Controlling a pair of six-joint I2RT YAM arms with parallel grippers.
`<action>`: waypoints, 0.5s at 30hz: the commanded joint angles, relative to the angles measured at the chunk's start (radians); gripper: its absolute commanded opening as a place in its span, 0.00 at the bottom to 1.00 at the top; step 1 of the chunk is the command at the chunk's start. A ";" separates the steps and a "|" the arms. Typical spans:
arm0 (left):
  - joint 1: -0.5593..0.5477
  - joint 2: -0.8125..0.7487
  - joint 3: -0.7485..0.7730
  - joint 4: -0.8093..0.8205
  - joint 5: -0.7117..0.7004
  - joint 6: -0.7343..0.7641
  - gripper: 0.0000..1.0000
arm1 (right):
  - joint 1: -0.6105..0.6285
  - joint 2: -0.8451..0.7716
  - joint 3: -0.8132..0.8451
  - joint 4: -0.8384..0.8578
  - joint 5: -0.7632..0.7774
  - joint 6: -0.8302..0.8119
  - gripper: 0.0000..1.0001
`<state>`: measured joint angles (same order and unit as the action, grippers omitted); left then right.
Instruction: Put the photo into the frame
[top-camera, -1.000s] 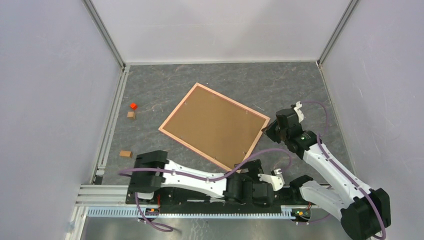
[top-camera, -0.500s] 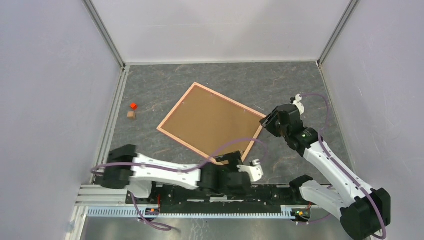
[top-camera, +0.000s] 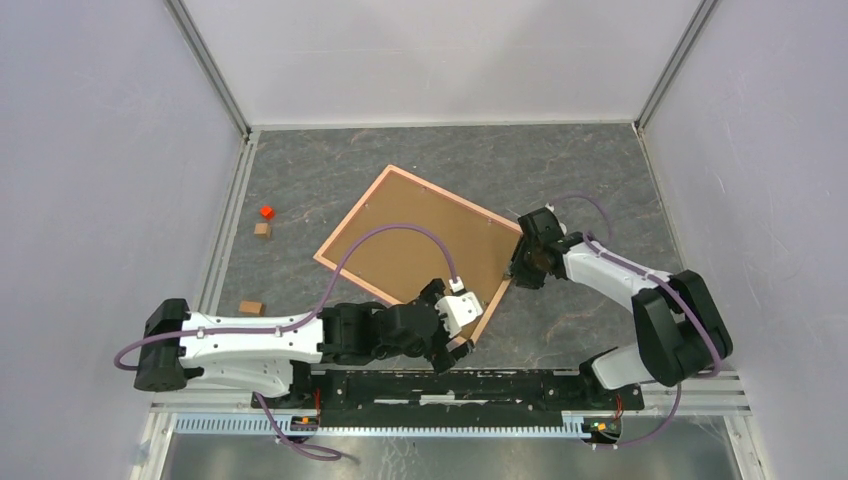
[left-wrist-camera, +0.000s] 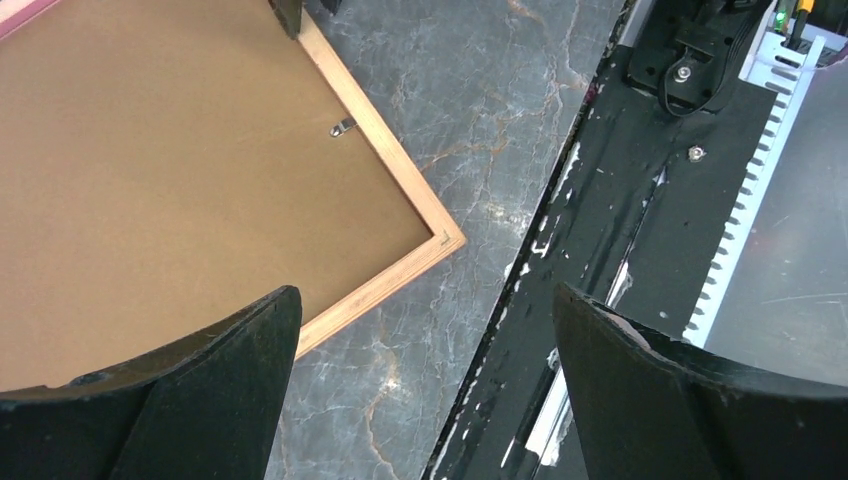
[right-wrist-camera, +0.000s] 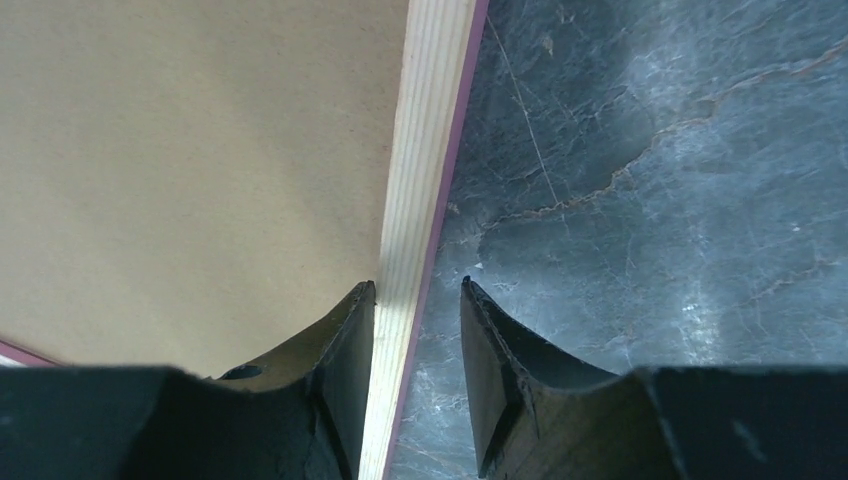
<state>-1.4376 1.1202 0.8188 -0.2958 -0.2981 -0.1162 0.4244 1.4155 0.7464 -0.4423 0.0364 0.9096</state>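
Top external view: the frame (top-camera: 353, 214) lies flat, back upward, on the grey marbled surface (top-camera: 600, 170), turned so that its corners point like a diamond. It is a large rectangle with thin rails that read salmon-pink to orange from above. A plain brown backing board (top-camera: 430, 205) fills the whole opening.

Left wrist view: the frame's near corner (left-wrist-camera: 438, 240) shows a mitred joint in pale, straight-grained wood. A small metal clip (left-wrist-camera: 343, 126) sits on the backing just inside the rail. The left pincer (left-wrist-camera: 425, 300) hangs just off that corner with its jaws spread wide and nothing between them. One finger (left-wrist-camera: 200, 390) is over the backing and the other is beyond the frame, over the black base rail (left-wrist-camera: 600, 200).

Right wrist view: the right pincer (right-wrist-camera: 415, 290) straddles the frame's right-hand rail. Its jaws are parted. The inner finger (right-wrist-camera: 345, 350) is right against the rail's inner edge, and the outer finger stands a little apart from the pink outer edge.

Off the frame's left corner, well apart from it, lie a red block (top-camera: 266, 212), a tan block (top-camera: 262, 230) and a brown block (top-camera: 251, 307).
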 joint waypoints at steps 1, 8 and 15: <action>0.011 0.030 -0.012 0.133 0.074 -0.053 1.00 | -0.002 0.053 0.016 0.026 -0.034 0.003 0.41; 0.011 0.151 0.012 0.168 0.084 -0.064 1.00 | -0.001 0.113 0.025 -0.016 -0.017 0.003 0.27; -0.008 0.315 0.145 0.045 -0.025 -0.020 1.00 | -0.002 0.120 0.135 -0.173 -0.046 0.030 0.00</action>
<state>-1.4307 1.3636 0.8463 -0.2081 -0.2409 -0.1299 0.4225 1.5166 0.7967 -0.4751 -0.0162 0.9455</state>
